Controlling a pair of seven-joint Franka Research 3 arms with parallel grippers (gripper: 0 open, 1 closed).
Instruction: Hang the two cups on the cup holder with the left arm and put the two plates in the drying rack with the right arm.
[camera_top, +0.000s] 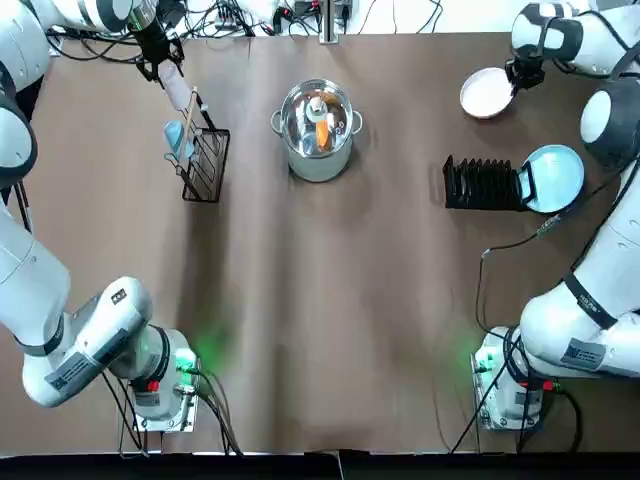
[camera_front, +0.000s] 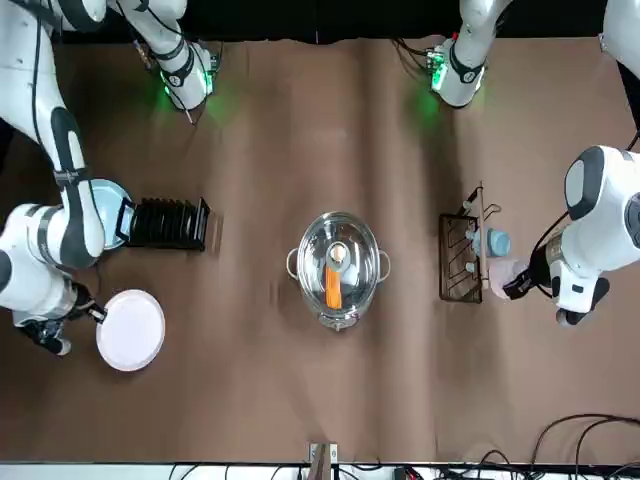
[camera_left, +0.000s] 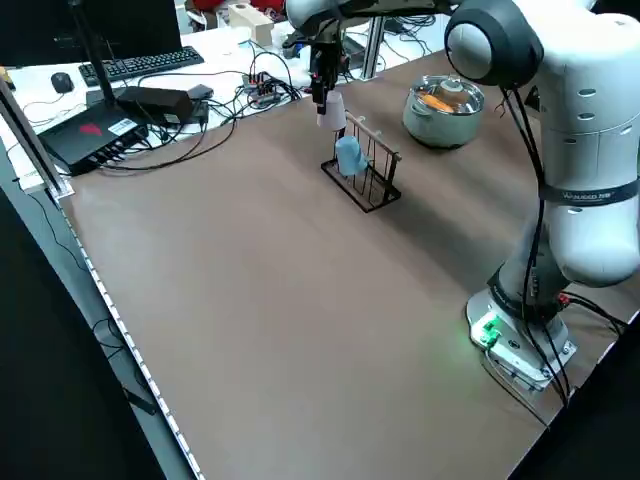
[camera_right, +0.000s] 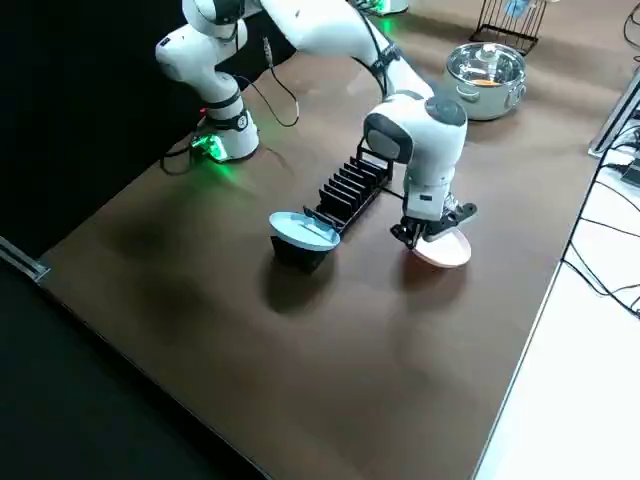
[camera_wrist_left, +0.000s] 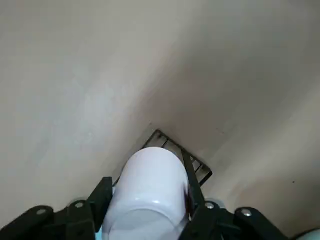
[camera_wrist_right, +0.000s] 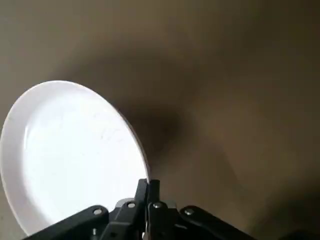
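Observation:
My left gripper is shut on the white cup, holding it just beyond the far end of the cup holder. The wrist view shows that cup squeezed between both fingers above a corner of the holder. The light blue cup hangs on the holder's wooden bar. My right gripper is shut on the rim of the white plate at the far right. The light blue plate stands tilted at the right end of the drying rack.
A steel pot with an orange item inside stands between the holder and the rack. Cables run along the table's far edge. The brown tabletop stretches bare towards the two arm bases.

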